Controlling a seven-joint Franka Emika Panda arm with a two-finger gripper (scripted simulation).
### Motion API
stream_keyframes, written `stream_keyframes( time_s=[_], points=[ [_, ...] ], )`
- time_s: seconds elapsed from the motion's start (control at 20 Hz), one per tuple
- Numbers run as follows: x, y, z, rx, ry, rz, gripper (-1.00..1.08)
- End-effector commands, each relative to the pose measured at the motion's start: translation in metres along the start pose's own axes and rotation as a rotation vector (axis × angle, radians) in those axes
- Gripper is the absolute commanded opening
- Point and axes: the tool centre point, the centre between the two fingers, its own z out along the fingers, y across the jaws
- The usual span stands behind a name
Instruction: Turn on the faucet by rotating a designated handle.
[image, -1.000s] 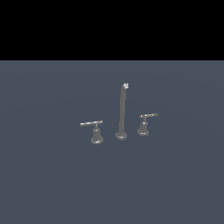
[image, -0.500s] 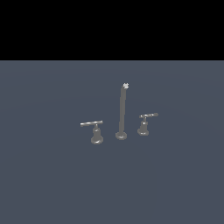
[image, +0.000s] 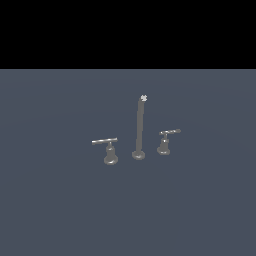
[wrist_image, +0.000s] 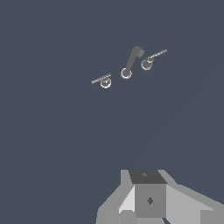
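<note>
Gripper first: only the wrist view catches it, and all that shows is the blocky grey body of the gripper (wrist_image: 148, 199) at the frame's edge. The fingertips are cut off, so I honestly can't tell whether the jaws are apart or together. It isn't holding or touching anything visible, and it sits well apart from the faucet (image: 139, 129), looking down on it from high up. In the exterior view the arm doesn't show at all. The faucet set stands on a plain dark blue-grey floor (image: 60, 200), roughly mid-scene. The tall thin spout (image: 139, 125) is upright on its round foot with a pale speckled tip at the top. The handle (image: 107, 149), the bigger one with the long pale bar on a bell-shaped base, is just off the spout on the exterior view's left; its bar lies roughly horizontal and sticks out mostly away from the spout. The smaller handle (image: 166, 140) with the shorter bar is on the spout's other side, on the exterior view's right. None of the three pieces touch each other. Open floor runs all around the set, and the nearest thing to the handle is the spout, beside its base.
</note>
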Motion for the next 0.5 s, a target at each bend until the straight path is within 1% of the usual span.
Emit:
stream_keyframes(
  time_s=[0.0,0.45],
  points=[
    [0.005,-0.008,0.016,0.001,-0.001,0.053,-1.0],
    [0.03,-0.04,0.077,0.003,-0.002,0.261,-1.0]
  ],
)
